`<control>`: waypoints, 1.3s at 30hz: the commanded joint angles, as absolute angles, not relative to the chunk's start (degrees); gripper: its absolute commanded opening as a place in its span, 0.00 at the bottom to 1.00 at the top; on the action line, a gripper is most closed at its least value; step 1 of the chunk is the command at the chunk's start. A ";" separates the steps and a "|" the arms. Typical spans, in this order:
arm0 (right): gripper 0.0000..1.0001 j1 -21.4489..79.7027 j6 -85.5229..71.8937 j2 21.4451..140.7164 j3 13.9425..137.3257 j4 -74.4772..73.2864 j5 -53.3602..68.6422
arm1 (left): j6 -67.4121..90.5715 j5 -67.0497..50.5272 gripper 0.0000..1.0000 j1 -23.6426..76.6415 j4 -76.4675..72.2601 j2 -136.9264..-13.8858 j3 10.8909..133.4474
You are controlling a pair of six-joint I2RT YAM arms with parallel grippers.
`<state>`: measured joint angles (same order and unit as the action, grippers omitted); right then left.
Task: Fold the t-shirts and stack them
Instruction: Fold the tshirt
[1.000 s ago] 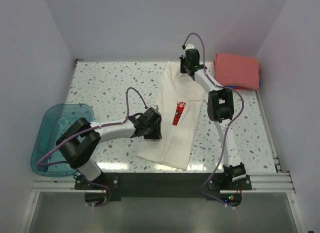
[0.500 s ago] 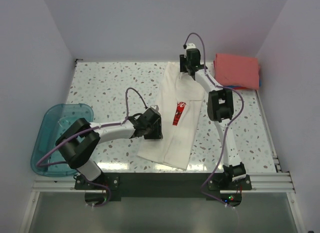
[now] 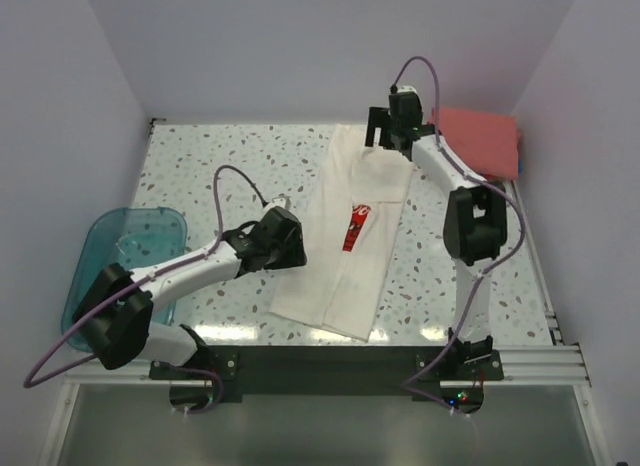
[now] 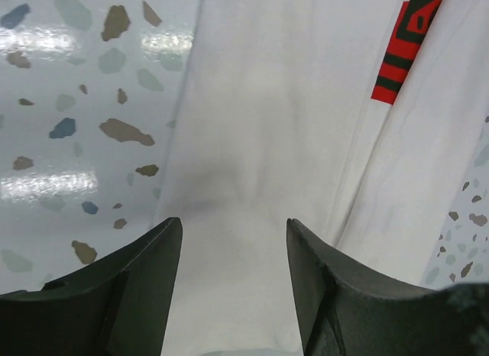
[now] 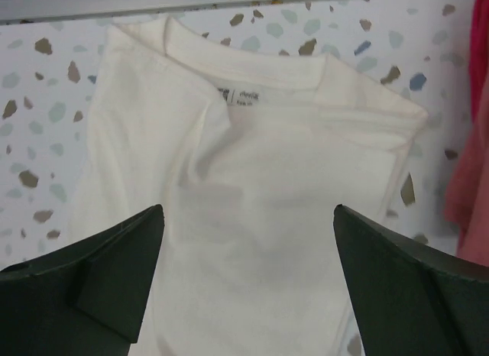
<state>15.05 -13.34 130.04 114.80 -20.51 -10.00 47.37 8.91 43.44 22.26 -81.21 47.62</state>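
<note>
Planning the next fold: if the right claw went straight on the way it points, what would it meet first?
Most likely the cream-white t-shirt, just below its collar; nothing shows between the open right claw and the cloth. Depth is unclear.

A translucent teal tub [image 3: 100, 248] is sitting on the near left part of a white table [image 3: 220, 166], close by the left wall. The tabletop is showing grey, brown and blue speckles all over. Light is glaring off its glossy surface in bright patches along the near side. Pale lavender walls [image 3: 300, 46] are closing in the left, far and right sides. A silver metal rail [image 3: 330, 364] is running along the near edge, and a second rail [image 3: 545, 286] is lining the right edge.
</note>
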 commanded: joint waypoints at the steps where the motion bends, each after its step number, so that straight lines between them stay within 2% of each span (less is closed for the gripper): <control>1: 0.92 17.74 -22.84 112.00 97.96 -22.41 -11.07 | 48.68 12.57 0.61 42.01 26.01 -75.68 44.48; 6: 0.80 27.58 -30.48 89.62 68.19 -22.23 -13.09 | 50.62 10.47 0.60 42.01 26.10 -68.58 36.57; 8: 0.77 31.26 -32.51 84.31 60.86 -22.77 -11.52 | 50.97 9.15 0.60 42.10 25.41 -66.19 33.16; 9: 0.72 32.51 -35.39 78.72 54.21 -23.11 -10.99 | 51.24 8.18 0.60 42.10 25.23 -64.01 32.00; 15: 0.69 40.51 -43.84 65.93 37.56 -29.26 -7.74 | 52.73 4.75 0.60 43.06 23.91 -60.82 26.64; 21: 0.62 42.01 -50.70 55.30 29.19 -35.06 -0.36 | 55.19 3.34 0.60 46.14 22.85 -61.26 23.73; 24: 0.61 42.63 -53.34 52.04 26.99 -35.86 2.18 | 55.37 2.73 0.59 46.76 23.11 -62.22 23.38; 34: 0.61 49.56 -60.29 55.89 23.47 -31.39 5.54 | 55.99 2.90 0.51 48.34 24.70 -63.90 22.94; 39: 0.61 53.35 -63.80 59.93 23.11 -27.43 5.63 | 56.34 2.55 0.43 48.69 24.96 -63.72 22.24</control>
